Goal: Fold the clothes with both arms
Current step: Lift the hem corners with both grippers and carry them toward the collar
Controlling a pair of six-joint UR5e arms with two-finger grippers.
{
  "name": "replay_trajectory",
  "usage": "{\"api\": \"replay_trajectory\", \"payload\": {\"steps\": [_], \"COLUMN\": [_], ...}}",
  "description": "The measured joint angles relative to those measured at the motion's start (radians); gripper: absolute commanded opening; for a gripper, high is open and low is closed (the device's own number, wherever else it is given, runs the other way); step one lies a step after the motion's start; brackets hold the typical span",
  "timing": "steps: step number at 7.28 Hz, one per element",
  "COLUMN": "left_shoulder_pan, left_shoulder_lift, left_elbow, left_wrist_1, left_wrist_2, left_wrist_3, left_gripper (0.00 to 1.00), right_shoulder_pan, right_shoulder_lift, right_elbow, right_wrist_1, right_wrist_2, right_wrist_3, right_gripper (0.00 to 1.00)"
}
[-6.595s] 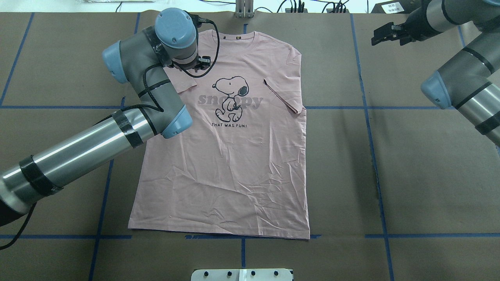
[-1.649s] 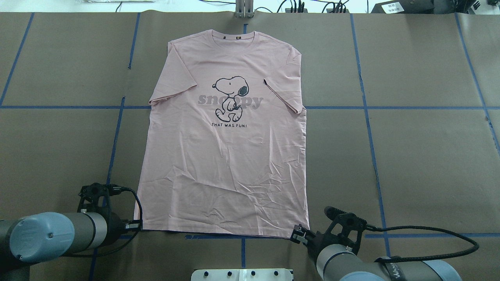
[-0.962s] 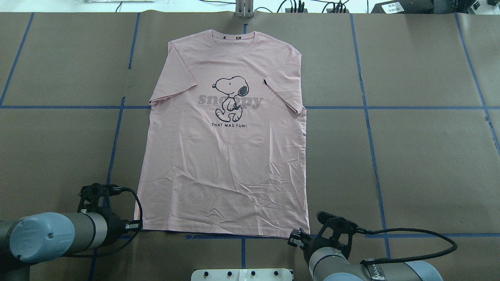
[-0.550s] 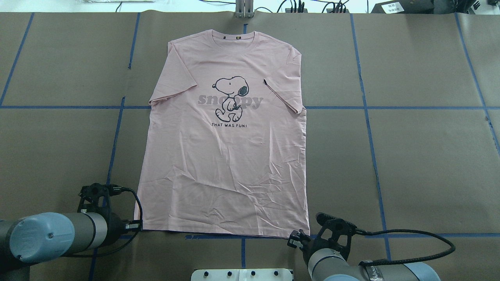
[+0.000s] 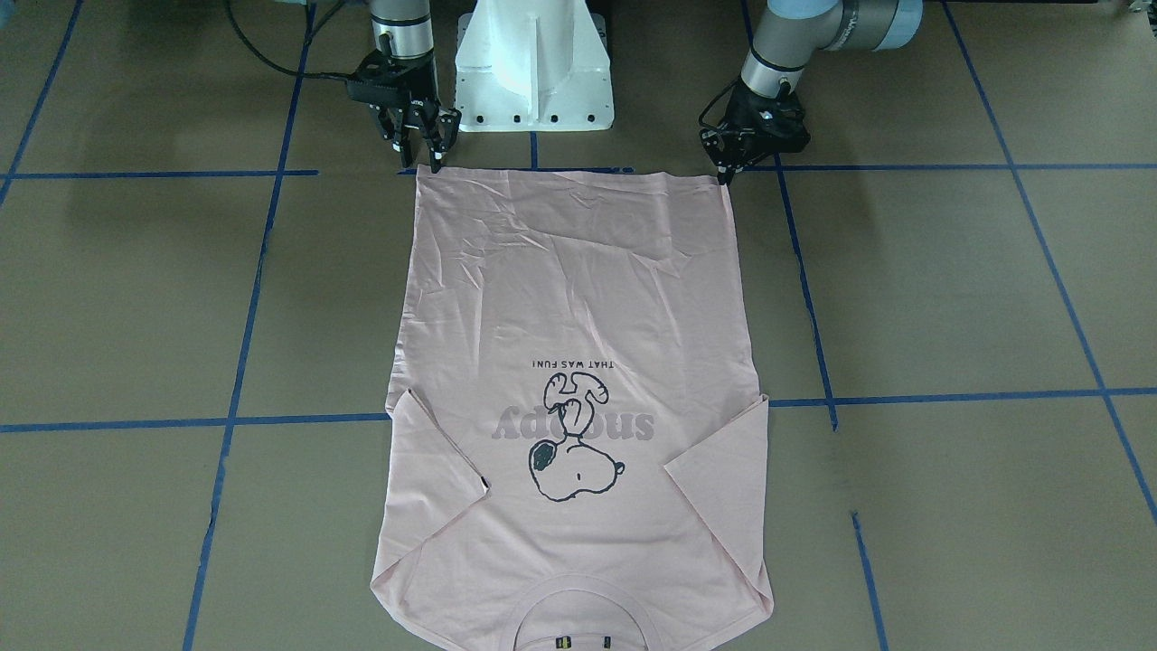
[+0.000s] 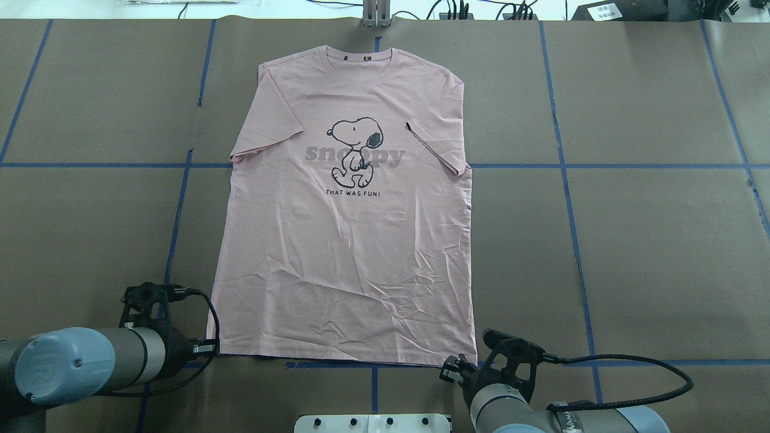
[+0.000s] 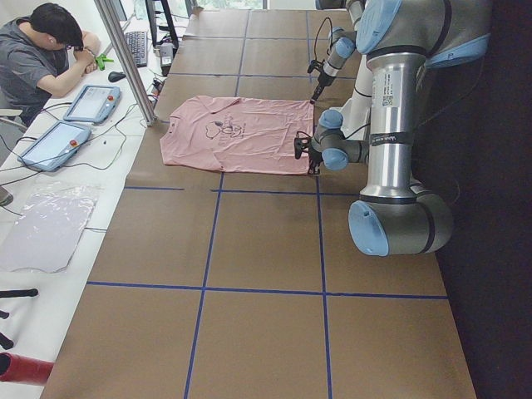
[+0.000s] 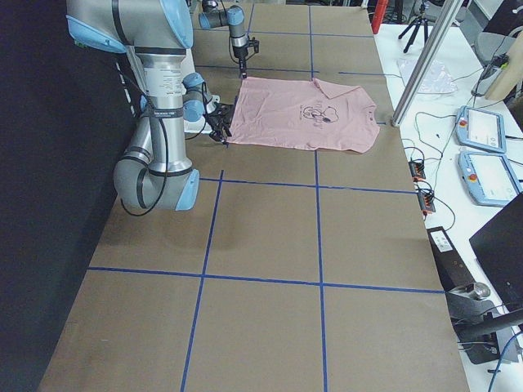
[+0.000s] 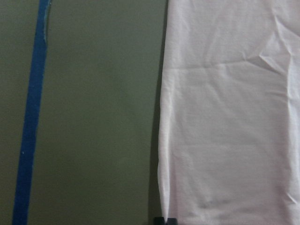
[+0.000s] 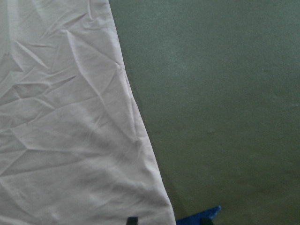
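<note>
The pale pink T-shirt lies flat on the table with the Snoopy print up, collar far from the robot and hem near it. It also shows in the front view. My left gripper is low at the hem's left corner. In the left wrist view its fingertips sit close together on the shirt's edge. My right gripper is open at the hem's right corner. In the right wrist view its tips straddle the corner of the cloth.
The table is covered in brown paper with blue tape lines. The white pedestal base stands just behind the hem, between the arms. An operator sits beside tablets at the far side.
Both arms came from the collar end to the hem. Over the last second the right gripper crept slightly left and nearer the robot at the hem corner. The left arm stayed still.
</note>
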Motion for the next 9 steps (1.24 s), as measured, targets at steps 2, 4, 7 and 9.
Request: {"api": "replay_trajectory", "payload": {"steps": [2, 4, 7, 9], "left_shoulder_pan": [0.000, 0.000, 0.000, -0.002], "left_shoulder_lift": [0.000, 0.000, 0.000, 0.000], "left_elbow": [0.000, -0.004, -0.016, -0.084], "left_wrist_1": [0.000, 0.000, 0.000, 0.026], "left_wrist_2": [-0.001, -0.001, -0.001, -0.009], "left_wrist_3": [0.000, 0.000, 0.000, 0.001], "left_gripper": [0.00, 0.00, 0.00, 0.00], "right_shoulder_pan": [0.001, 0.001, 0.004, 0.018], "right_shoulder_lift": [0.008, 0.009, 0.006, -0.001], "right_elbow": [-0.010, -0.012, -0.010, 0.044], "right_wrist_1": [0.000, 0.000, 0.000, -0.012], "right_wrist_2": [0.000, -0.001, -0.023, -0.035], "right_wrist_3": [0.000, 0.003, 0.005, -0.021], "right_gripper": [0.28, 0.00, 0.00, 0.00]}}
